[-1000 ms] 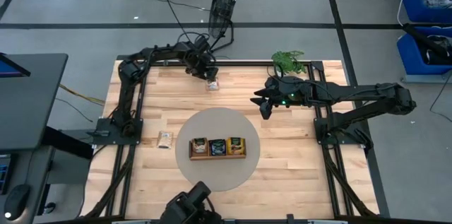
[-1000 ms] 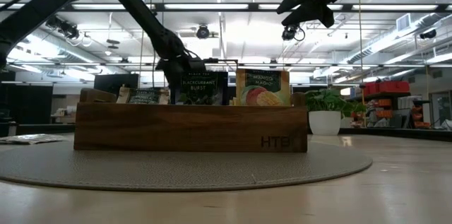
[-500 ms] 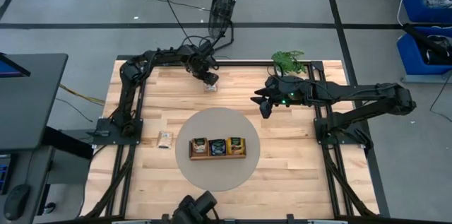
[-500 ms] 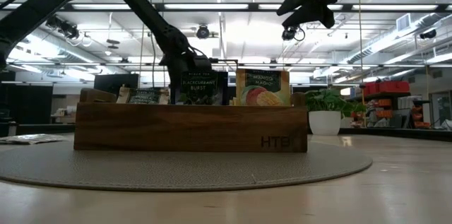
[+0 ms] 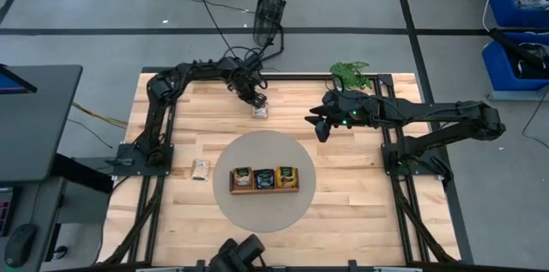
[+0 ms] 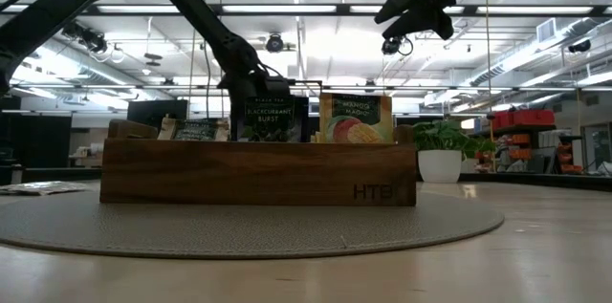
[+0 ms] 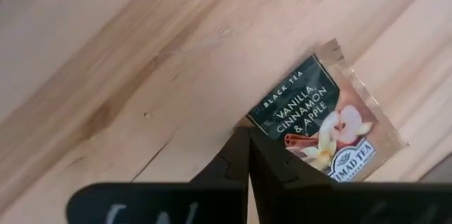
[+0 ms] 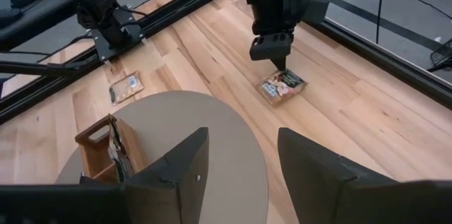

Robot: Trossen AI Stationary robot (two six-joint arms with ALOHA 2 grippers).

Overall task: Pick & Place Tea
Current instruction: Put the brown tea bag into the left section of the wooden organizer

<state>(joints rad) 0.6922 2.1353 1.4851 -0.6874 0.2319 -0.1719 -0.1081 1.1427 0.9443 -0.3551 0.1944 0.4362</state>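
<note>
Left hand (image 7: 247, 155) has dropped and snapped shut at the edge of the sachet (image 5: 260, 111) on the far tabletop (image 5: 360, 212); whether it caught is unclear. Right hand (image 8: 236, 164) hovers part-open, empty.

Two matte black jointed arms of chunky tubular links rise from flat black base plates bolted to black frame rails. The right arm's black two-fingered hand (image 5: 317, 129) has broad, wedge-shaped fingers (image 8: 173, 174) – a small green light glows on its wrist. The left arm's narrower black hand (image 5: 258, 105) trails thin black cables.
</note>
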